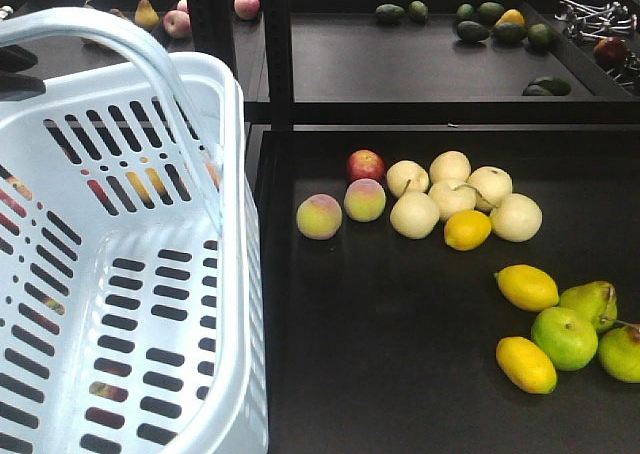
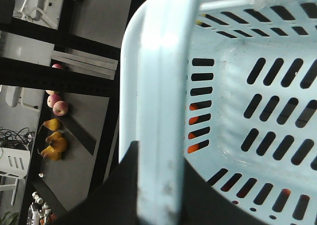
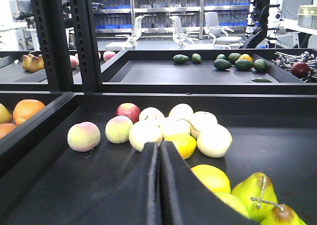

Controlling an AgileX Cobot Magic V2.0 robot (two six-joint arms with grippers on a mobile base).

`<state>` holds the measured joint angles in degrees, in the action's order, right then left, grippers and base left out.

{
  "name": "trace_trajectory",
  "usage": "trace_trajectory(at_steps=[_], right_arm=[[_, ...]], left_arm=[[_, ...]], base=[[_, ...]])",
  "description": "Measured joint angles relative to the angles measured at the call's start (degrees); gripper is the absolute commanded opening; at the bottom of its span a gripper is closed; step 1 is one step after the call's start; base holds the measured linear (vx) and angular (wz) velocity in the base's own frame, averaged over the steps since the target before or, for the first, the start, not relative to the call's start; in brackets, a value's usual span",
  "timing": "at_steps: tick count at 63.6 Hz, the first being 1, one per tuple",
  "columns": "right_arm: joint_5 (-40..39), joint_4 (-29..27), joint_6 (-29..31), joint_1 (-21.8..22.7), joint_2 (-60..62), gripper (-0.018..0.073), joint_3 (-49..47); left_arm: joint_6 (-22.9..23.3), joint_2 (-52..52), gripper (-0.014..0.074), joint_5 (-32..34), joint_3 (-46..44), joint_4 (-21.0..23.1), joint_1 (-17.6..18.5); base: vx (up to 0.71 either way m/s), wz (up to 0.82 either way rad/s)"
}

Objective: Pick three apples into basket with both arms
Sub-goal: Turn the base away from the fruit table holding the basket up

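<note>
Pale blue-white plastic fills the left of the front view: the slotted basket (image 1: 225, 274), cut off by the left and bottom edges, with its hoop handle (image 1: 130, 44) swung up. In the left wrist view, the left gripper (image 2: 159, 185) has its black fingers (image 2: 116, 185) clamped on either side of that handle, and only part of them shows. Red and orange patches show through the basket's slots; what they are cannot be told. The basket's right wall is just left of the left rim of the black tray (image 1: 400, 374).

One red apple (image 1: 366, 164) sits at the back of the tray, just behind a peach (image 1: 365, 200) and beside a cluster of pale pears (image 1: 455, 194). Lemons (image 1: 527, 287) and green pears (image 1: 590, 302) crowd the right front corner, one cut off by the edge. Bare tray floor lies between the peaches and the lemons.

The right gripper (image 3: 159, 146) hangs low over the tray, fingers pressed together with nothing between them, its tip in line with the cluster and hiding part of it. A dark red fruit (image 1: 610, 49) on the far shelf is too small to name.
</note>
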<state>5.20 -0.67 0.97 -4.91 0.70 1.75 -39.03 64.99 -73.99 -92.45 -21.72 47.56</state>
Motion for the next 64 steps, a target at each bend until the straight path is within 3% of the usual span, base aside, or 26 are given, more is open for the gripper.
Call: trace_trajectory(at_steps=[35, 64], right_arm=[[0.00, 0.00, 0.00, 0.00, 0.00, -0.0008, 0.00], [0.00, 0.00, 0.00, 0.00, 0.00, -0.0008, 0.00]], left_arm=[[0.00, 0.00, -0.0006, 0.00, 0.00, 0.00, 0.00], [0.00, 0.00, -0.0006, 0.00, 0.00, 0.00, 0.00]], base=[[-0.03, 0.14], [-0.05, 0.36]])
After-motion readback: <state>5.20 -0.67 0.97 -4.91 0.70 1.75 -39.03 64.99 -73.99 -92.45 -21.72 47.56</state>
